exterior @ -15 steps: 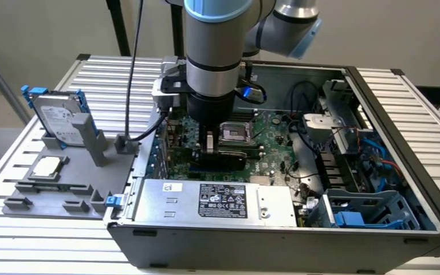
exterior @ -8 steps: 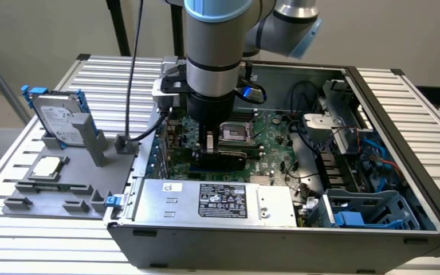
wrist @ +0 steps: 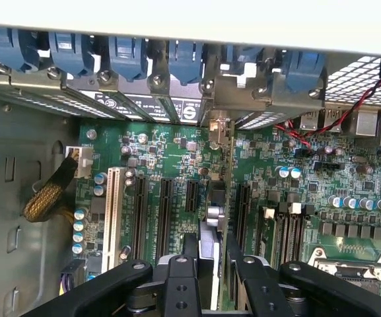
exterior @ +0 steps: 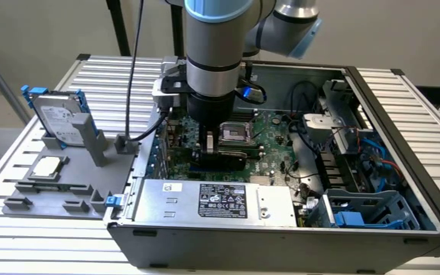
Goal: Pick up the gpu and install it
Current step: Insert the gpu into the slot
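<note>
The gripper (wrist: 207, 264) is down inside the open computer case (exterior: 403, 109), over the motherboard (exterior: 270, 123), with its 2 fingers (wrist: 189, 254) clenched on the gpu (wrist: 211, 218). The card stands on edge between them, held by its upper edge, its lower edge at or in one of the long expansion slots (wrist: 164, 208); whether it is fully seated I cannot tell.

The gpu looks light and stiff, but fragile: a thin board with exposed components and a connector edge that would suffer from side load. The upper edge, near its middle, seems the sensible place to hold it, so any pressing force goes straight down.

The wrist view gives the card edge-on, its silver bracket (wrist: 220, 125) reaching toward the blue latches (wrist: 127, 56) on the case's rear wall. The exterior view instead gives the surroundings: the power supply (exterior: 220, 200) at the case's near edge, plus a hard drive (exterior: 58, 120) and a CPU chip (exterior: 46, 167) on the grey holder (exterior: 21, 203) toward the tabletop's left edge.
</note>
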`<state>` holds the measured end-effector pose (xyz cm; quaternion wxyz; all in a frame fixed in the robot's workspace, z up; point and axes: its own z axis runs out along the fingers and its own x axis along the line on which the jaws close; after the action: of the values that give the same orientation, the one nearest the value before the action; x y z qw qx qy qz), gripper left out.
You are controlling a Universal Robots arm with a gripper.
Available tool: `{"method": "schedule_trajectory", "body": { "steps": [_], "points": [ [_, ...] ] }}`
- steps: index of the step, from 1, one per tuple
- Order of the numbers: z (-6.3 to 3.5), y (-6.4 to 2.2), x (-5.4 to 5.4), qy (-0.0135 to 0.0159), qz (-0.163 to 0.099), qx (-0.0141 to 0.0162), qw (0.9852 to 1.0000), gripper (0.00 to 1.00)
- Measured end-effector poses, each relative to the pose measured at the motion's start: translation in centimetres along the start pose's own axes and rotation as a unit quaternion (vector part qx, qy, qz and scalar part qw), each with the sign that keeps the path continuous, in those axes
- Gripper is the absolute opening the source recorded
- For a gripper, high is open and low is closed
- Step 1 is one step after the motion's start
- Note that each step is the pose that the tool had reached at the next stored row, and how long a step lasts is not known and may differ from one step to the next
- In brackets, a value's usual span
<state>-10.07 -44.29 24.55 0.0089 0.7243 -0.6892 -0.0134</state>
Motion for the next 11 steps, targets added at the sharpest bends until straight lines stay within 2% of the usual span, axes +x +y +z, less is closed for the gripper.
{"method": "schedule_trajectory", "body": {
  "steps": [2,3,6,11],
  "points": [
    [0.04,0.03,0.0,-0.0006,0.0,-0.0003,1.0,0.28],
    [0.09,0.04,0.0,-0.001,0.0,0.0002,1.0,0.33],
    [-0.24,0.02,0.0,-0.0004,0.0,-0.0006,1.0,0.33],
    [-2.18,0.08,0.0,-0.0004,0.0,-0.0017,1.0,0.33]
  ]
}}
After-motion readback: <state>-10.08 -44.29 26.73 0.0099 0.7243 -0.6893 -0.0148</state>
